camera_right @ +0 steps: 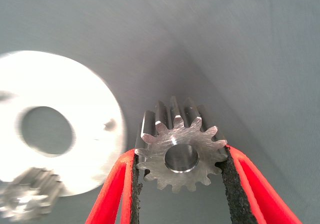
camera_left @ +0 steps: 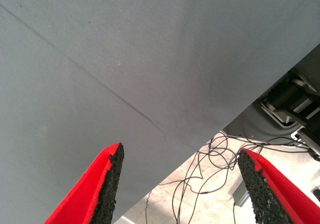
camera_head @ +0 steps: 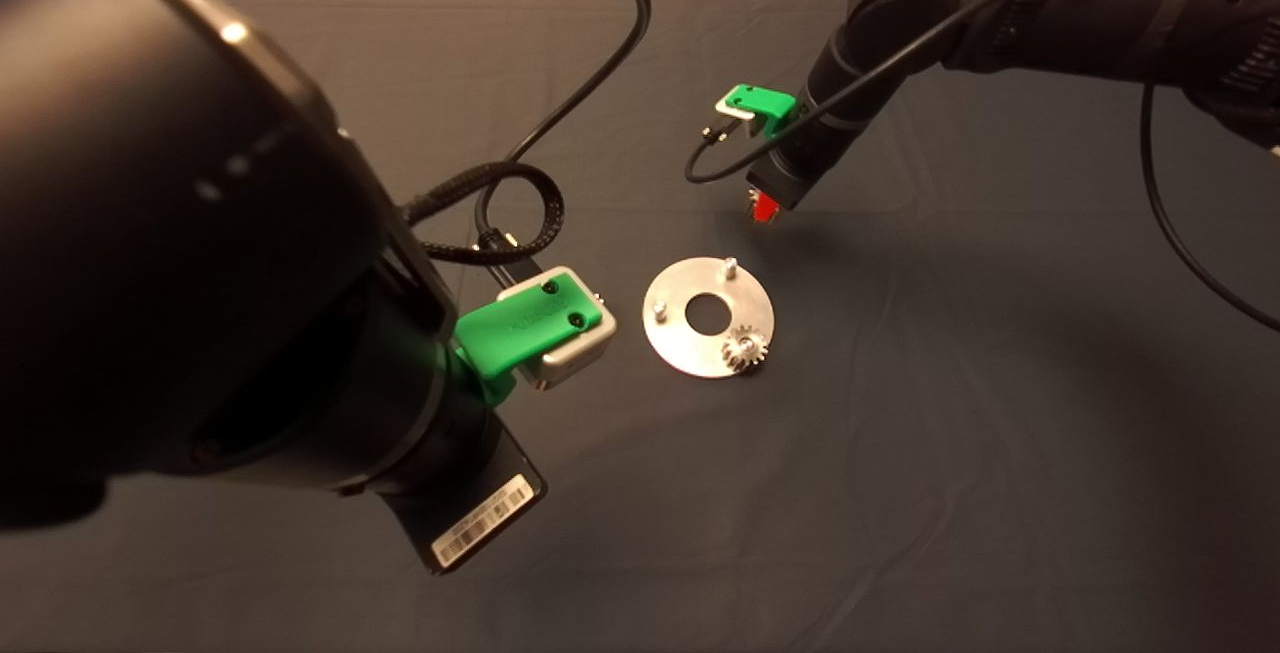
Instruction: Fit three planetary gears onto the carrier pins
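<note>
A shiny round disc with a large centre hole lies mid-mat. One planetary gear sits on its near-right pin. Two carrier pins stand bare, one at the far side and one at the left. My right gripper hovers just beyond the disc's far right, shut on a second planetary gear held between its pads. The right wrist view also shows the disc and the seated gear. My left gripper is open and empty, left of the disc high over the mat. The third gear is out of view.
The dark mat covers the table. The left arm's bulk fills the left side of the head view. Cables loop above the mat behind the disc. The left wrist view shows floor cables past the mat's edge.
</note>
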Robot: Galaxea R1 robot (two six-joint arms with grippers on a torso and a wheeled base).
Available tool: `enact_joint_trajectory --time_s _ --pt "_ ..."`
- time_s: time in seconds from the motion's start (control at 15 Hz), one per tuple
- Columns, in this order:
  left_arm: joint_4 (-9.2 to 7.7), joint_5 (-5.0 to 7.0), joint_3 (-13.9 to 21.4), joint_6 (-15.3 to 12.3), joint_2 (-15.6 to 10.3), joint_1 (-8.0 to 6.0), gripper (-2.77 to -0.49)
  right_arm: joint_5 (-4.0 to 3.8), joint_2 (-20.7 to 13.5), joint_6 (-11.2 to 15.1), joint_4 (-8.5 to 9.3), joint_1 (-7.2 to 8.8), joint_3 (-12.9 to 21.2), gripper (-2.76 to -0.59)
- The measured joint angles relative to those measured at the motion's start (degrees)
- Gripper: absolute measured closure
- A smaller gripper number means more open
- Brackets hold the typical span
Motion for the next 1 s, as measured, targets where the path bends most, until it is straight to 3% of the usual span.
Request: enact_joint_trajectory --time_s 0.4,0.53,0.67,1.0 --pt "0.0 0.02 0.0 0.0 0.0 -0.02 -1.62 -0.23 2.0 0.1 2.24 0.77 0.4 -0.95" --pt "0.0 0.0 0.1 0.0 0.0 -0.02 -1.62 -1.49 1.3 0.2 4.08 2.56 3.1 -0.92" --pt "0.0 0.0 0.1 0.0 0.0 -0.02 -1.62 -2.94 1.3 0.1 4.65 3.74 4.1 -0.92" --pt "0.02 0.0 0.1 0.0 0.0 -0.02 -1.62 -4.24 1.2 0.0 4.82 3.69 5.8 -0.92"
